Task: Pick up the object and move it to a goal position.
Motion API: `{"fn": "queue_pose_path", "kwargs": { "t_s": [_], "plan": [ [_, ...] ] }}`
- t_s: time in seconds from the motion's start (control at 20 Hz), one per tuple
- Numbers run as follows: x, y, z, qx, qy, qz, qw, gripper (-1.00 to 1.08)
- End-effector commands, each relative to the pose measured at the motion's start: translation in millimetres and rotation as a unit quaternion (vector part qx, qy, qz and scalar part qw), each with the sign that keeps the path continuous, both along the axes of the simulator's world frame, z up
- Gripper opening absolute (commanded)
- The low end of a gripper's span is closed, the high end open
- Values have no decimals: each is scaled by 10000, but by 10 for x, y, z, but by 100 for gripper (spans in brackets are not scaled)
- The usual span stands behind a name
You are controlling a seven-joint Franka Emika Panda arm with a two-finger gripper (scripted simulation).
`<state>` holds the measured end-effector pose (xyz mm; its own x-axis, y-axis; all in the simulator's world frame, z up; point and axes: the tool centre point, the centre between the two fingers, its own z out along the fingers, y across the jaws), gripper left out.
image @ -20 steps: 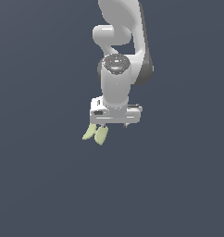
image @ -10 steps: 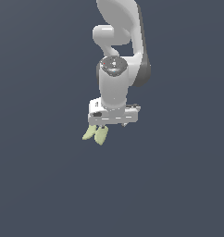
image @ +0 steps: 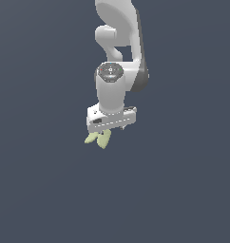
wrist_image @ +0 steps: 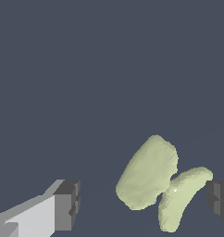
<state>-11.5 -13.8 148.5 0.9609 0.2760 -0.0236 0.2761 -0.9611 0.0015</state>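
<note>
**Pale lobed object between spread end effector fingers**

Against a uniform dark grey-blue background, the white arm (image: 118, 52) is seen in the exterior view reaching down from the top of the frame, with the end effector (image: 110, 129) pointed downward. Toward the exterior view's left, just under the end effector's flat white base, the object (image: 99, 138) is seen as two pale yellow-green tapered lobes hanging below it. No supporting surface can be made out beneath it.

In the wrist view, one white finger with a dark grey pad (wrist_image: 66, 205) is shown well apart from the object (wrist_image: 151, 173), with bare background between them. The object's two matte, rounded lobes are joined at a narrow waist. Its smaller lobe lies just beside the other dark pad (wrist_image: 219, 198); whether they touch cannot be told. The jaws are set wide, and a firm grip on the object is not shown.
</note>
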Motion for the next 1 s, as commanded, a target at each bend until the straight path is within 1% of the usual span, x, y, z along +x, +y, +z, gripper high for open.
{"fn": "queue_pose_path", "kwargs": {
  "t_s": [0.0,0.25,0.45,0.7,0.95],
  "plan": [
    [-19,-59,-51,1,-2,298,9996,100],
    [-60,-172,-152,5,-5,896,9960,100],
    [-96,-259,-231,10,-8,1373,9905,100],
    [-144,-363,-328,20,-13,1966,9805,100],
    [-195,-462,-422,32,-21,2554,9668,100]
  ]
}}
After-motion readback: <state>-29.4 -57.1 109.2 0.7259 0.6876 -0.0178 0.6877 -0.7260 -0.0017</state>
